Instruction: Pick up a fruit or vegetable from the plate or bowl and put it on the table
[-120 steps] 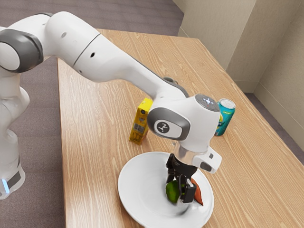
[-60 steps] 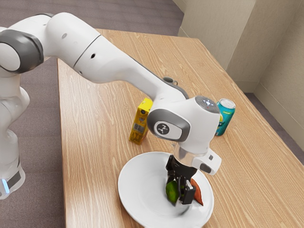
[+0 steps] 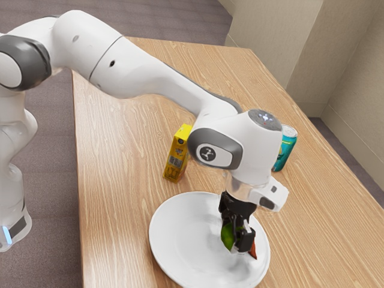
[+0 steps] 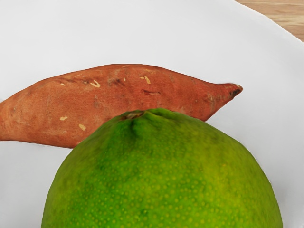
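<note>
Wood-grain table (image 3: 120, 156) stood on dark carpet (image 3: 48, 150), beige wall (image 3: 282, 42) past its far corner at the exterior view's right. Gripper (image 3: 237, 241) was closed around the green lime (image 3: 227, 237), one finger on each side, fingers pointing down over the white plate (image 3: 177, 240). Lime was within the plate's outline, toward the exterior view's right half; couldn't tell if its underside touched the plate. Sweet potato (image 4: 114, 107) lay on the plate just beside the lime; in the wrist view the lime covered part of its long edge, and its pointed tip stuck out past the fruit. Yellow drink carton (image 3: 177, 153) stood upright on the table near the plate, no contact. Teal can (image 3: 287, 150) also upright on the table, well apart from the carton, partly hidden behind the white arm (image 3: 144, 66).
</note>
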Motion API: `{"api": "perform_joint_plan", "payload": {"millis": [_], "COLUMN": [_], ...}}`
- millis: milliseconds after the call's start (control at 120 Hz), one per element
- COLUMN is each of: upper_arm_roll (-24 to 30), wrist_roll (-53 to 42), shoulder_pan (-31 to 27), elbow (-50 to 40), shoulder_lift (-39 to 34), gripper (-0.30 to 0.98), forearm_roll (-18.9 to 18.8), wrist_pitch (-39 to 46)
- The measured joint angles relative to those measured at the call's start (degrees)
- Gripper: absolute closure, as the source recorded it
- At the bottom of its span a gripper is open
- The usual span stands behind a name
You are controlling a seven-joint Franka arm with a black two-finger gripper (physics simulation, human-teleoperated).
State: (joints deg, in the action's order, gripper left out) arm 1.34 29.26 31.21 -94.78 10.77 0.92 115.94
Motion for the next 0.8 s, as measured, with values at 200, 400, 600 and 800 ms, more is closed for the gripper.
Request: {"api": "perform_joint_plan", "payload": {"millis": [200,400,600,800], "upper_arm_roll": [18.9,22.8,22.8,18.1], "wrist_roll": [-3.0,-7.5,-11.5,-14.4], "shoulder_pan": [-12.0,-17.2,-17.5,-18.6], "elbow": [40.5,44.4,44.4,21.5], "shoulder_lift": [24.9,35.9,36.0,12.3], "gripper": [0.29,0.32,0.11,0.03], "forearm_roll": [-15.8,-20.5,-20.8,-17.8], "wrist_pitch": [-5.4,-5.2,-4.7,-12.1]}}
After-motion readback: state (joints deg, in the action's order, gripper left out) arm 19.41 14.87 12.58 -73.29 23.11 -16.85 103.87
